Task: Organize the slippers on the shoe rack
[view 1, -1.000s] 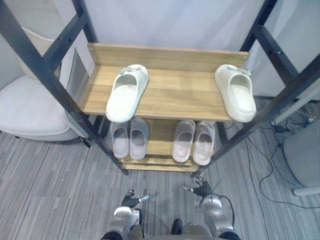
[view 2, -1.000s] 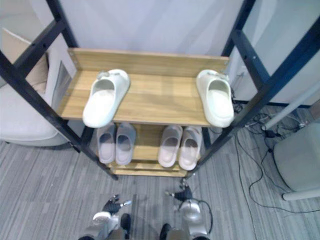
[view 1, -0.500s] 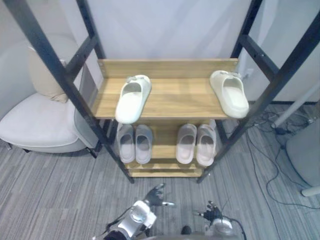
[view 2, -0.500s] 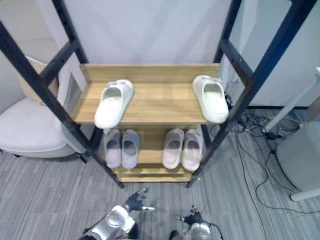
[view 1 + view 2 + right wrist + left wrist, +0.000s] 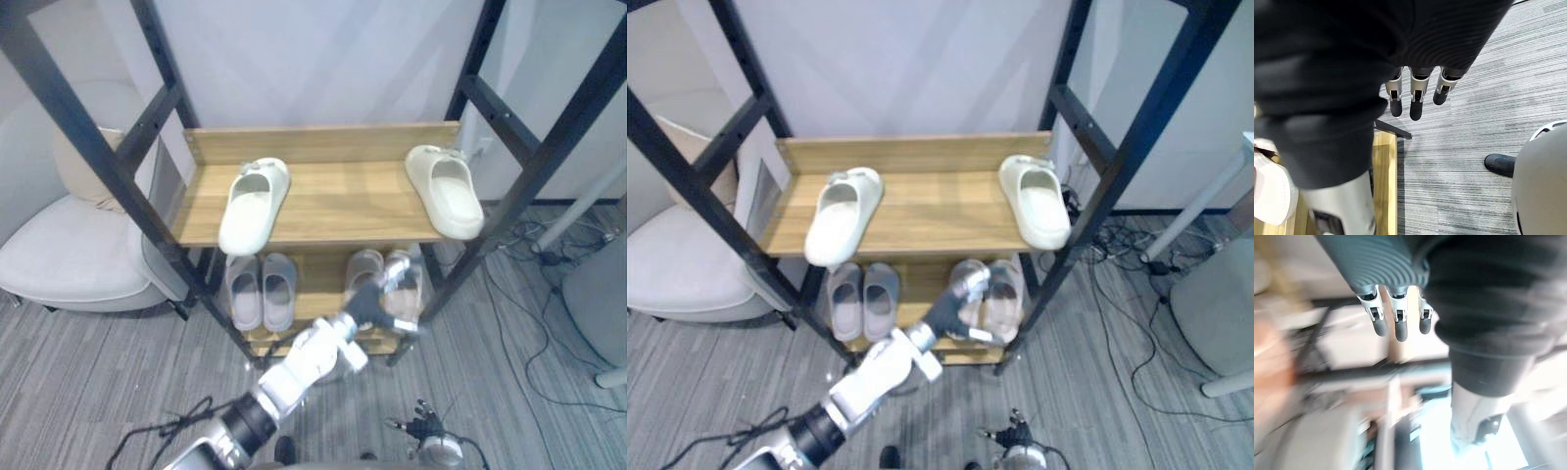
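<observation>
Left robot hand (image 5: pixel 372 302) risen from floor level to lower-shelf slippers (image 5: pixel 366 264), fingers straight; right robot hand (image 5: pixel 423 429) low, relaxed.

Showing a silver-white left arm (image 5: pixel 306 364) with a dark band, ending in the left hand (image 5: pixel 963 294). Wearing a dark ribbed cover (image 5: pixel 1383 259) above silver fingers (image 5: pixel 1399 308) tipped in black; repeating likewise on the right hand (image 5: pixel 1416 95).

Shelf boards (image 5: pixel 338 201) are showing matt, light wood grain. Rack posts (image 5: pixel 88 125) are looking like matt black metal. Left cream slipper (image 5: pixel 253 204) and right cream slipper (image 5: pixel 444 191) are reading as smooth, matt moulded foam or plastic. Floor (image 5: pixel 78 382) is showing rough grey striped carpet. Armchair (image 5: pixel 69 264) is wearing pale cloth.
</observation>
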